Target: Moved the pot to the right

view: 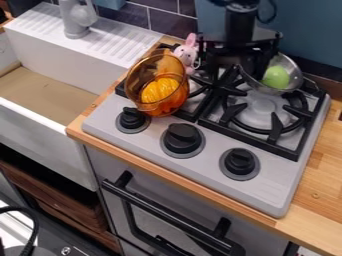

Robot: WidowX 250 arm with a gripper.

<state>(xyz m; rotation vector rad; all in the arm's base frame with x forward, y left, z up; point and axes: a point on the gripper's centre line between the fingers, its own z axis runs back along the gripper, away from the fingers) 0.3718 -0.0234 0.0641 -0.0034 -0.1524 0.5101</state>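
Note:
The black gripper (252, 62) hangs over the back of the stove, right beside the left rim of a silver metal pot (290, 64). The pot stands tilted at the back right, over the right burner, with its opening toward the camera. Inside it lies a green round object (276, 77). The near end of the gripper is dark against the black grates, and how it meets the rim is hard to make out.
On the left burner an amber see-through pot (141, 75) leans with a yellow-orange object (160, 90) in it. A pink plush rabbit (187, 52) is behind. The sink (47, 117) lies left; black knobs (182, 138) line the stove's front.

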